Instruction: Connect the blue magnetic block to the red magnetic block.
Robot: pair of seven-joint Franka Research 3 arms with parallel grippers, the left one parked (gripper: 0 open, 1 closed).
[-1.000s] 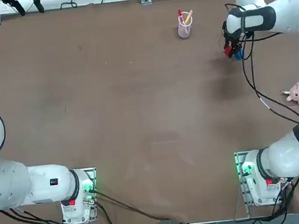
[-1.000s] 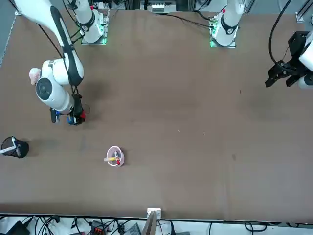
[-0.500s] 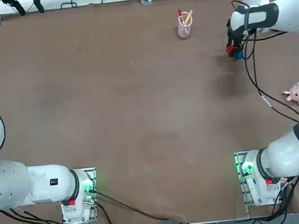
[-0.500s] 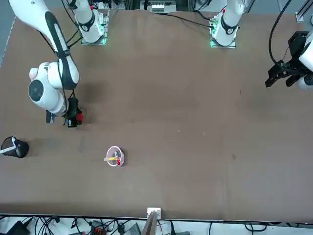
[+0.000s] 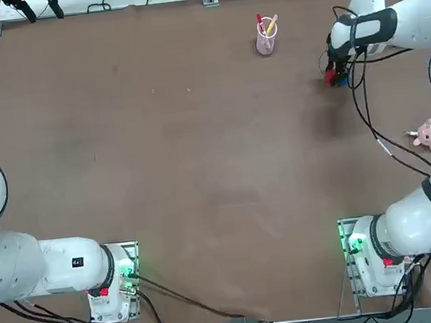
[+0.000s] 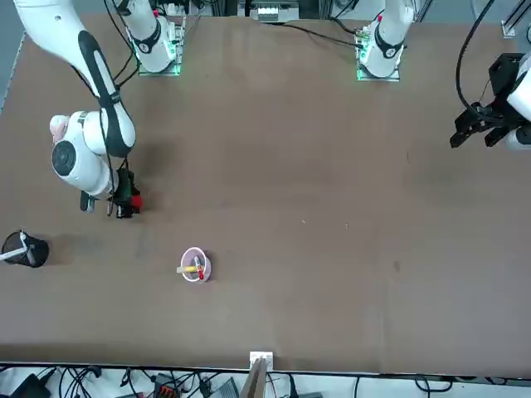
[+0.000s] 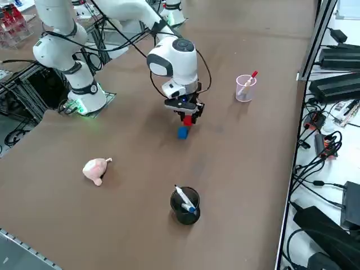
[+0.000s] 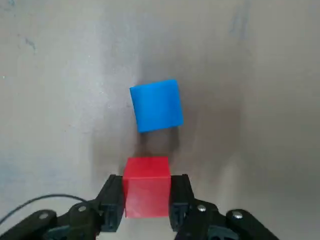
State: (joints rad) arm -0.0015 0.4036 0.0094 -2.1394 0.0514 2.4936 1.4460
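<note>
Now right pincer [image 8: 146, 200] gripping red magnetic block [image 8: 146, 192], fingers clamping its two opposite sides, block hovering just above tabletop [image 5: 201, 171]. Blue magnetic block [image 8: 156, 105] lying on tabletop directly ahead of red one, beyond fingertips, small gap between, slightly rotated relative to red. Judging next move: pushing red block straight forward and down to meet blue's near face. Farther off, cup with pens [image 5: 266, 36] and pink plush toy [image 5: 429, 134] sitting well apart, uninvolved.

No legible text, label, brand, number or sign anywhere in these views.
</note>
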